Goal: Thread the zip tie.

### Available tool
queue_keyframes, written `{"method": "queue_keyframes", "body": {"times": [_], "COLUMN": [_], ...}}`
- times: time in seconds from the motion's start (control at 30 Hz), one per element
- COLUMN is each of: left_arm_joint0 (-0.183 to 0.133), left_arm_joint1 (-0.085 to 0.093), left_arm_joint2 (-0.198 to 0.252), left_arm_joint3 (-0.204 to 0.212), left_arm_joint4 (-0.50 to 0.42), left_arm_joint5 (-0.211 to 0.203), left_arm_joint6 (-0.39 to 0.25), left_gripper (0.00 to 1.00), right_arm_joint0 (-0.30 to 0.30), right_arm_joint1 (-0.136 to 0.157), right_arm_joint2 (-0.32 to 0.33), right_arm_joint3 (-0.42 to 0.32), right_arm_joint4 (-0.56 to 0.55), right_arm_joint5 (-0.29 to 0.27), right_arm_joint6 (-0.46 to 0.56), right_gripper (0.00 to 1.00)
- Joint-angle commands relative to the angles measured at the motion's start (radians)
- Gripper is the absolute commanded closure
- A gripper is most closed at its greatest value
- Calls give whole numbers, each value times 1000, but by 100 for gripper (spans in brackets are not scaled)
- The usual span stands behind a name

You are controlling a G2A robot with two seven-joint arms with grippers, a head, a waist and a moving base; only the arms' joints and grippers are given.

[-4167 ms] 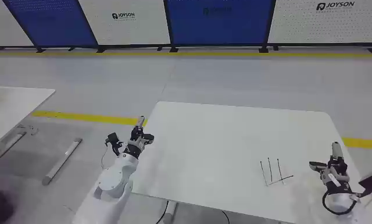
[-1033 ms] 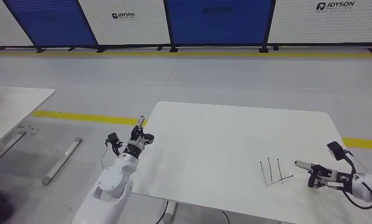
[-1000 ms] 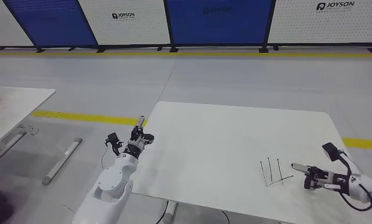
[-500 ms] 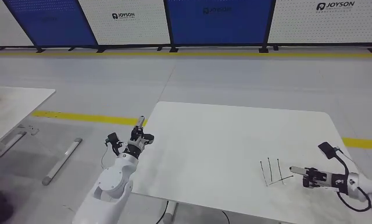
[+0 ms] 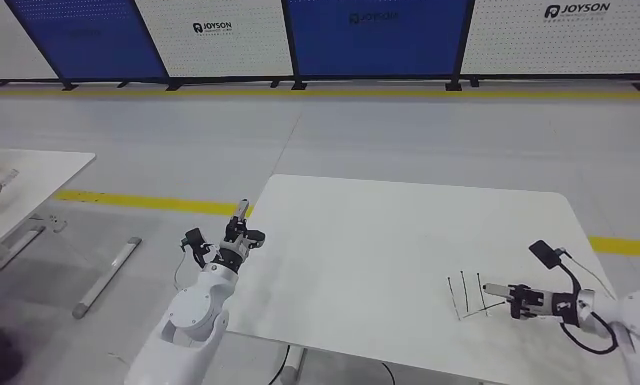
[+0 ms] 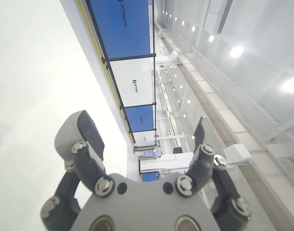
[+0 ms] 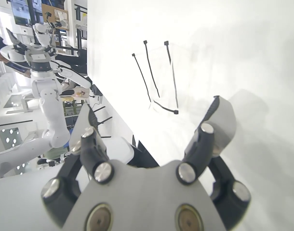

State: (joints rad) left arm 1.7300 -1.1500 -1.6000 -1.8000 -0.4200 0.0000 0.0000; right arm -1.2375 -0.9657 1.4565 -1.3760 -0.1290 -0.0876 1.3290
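Several black zip ties (image 5: 470, 293) lie on the white table (image 5: 400, 235) near its front right corner. In the right wrist view, three of the zip ties (image 7: 172, 73) lie side by side and a shorter one (image 7: 165, 108) lies across their ends. My right gripper (image 5: 492, 289) hovers low just to the right of them, pointing at them. Seen from its wrist, this right gripper (image 7: 151, 106) is open and holds nothing. My left gripper (image 5: 241, 213) stands at the table's left edge, pointing level toward the back. That left gripper (image 6: 142, 121) is open and holds nothing.
Blue and white partition panels (image 5: 380, 30) line the back beyond a yellow floor line (image 5: 150, 201). Another white table (image 5: 35, 180) stands at the far left. A second white robot (image 7: 41, 73) stands past the table's edge in the right wrist view.
My right arm has swung in from the table's right edge toward the zip ties, and its gripper now points at them from close by. The left arm has not moved.
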Motion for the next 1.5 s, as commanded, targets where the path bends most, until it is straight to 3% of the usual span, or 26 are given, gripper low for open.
{"method": "queue_keyframes", "body": {"times": [0.0, 0.23, 0.53, 0.6, 0.63, 0.77, 1.1, 1.47], "left_arm_joint0": [0, 0, 0, 0, 0, 0, 0, 0], "left_arm_joint1": [0, 0, 0, 0, 0, 0, 0, 0], "left_arm_joint2": [0, 0, 0, 0, 0, 0, 0, 0], "left_arm_joint3": [0, 0, 0, 0, 0, 0, 0, 0], "left_arm_joint4": [0, 0, 0, 0, 0, 0, 0, 0], "left_arm_joint5": [0, 0, 0, 0, 0, 0, 0, 0], "left_arm_joint6": [0, 0, 0, 0, 0, 0, 0, 0], "left_gripper": [0, 0, 0, 0, 0, 0, 0, 0], "right_arm_joint0": [1, -2, -13, -12, -11, -5, 5, 11], "right_arm_joint1": [0, 0, 7, 9, 10, 12, 18, 26], "right_arm_joint2": [0, -1, 7, 7, 6, -2, -16, -26], "right_arm_joint3": [1, 2, 40, 50, 54, 71, 102, 132], "right_arm_joint4": [-3, 1, 75, 81, 83, 89, 111, 129], "right_arm_joint5": [2, 1, -48, -50, -51, -53, -52, -58], "right_arm_joint6": [0, -7, -6, -5, -4, -2, -16, -24], "right_gripper": [0, 0, 0, 14, 37, 58, 61, 75]}}
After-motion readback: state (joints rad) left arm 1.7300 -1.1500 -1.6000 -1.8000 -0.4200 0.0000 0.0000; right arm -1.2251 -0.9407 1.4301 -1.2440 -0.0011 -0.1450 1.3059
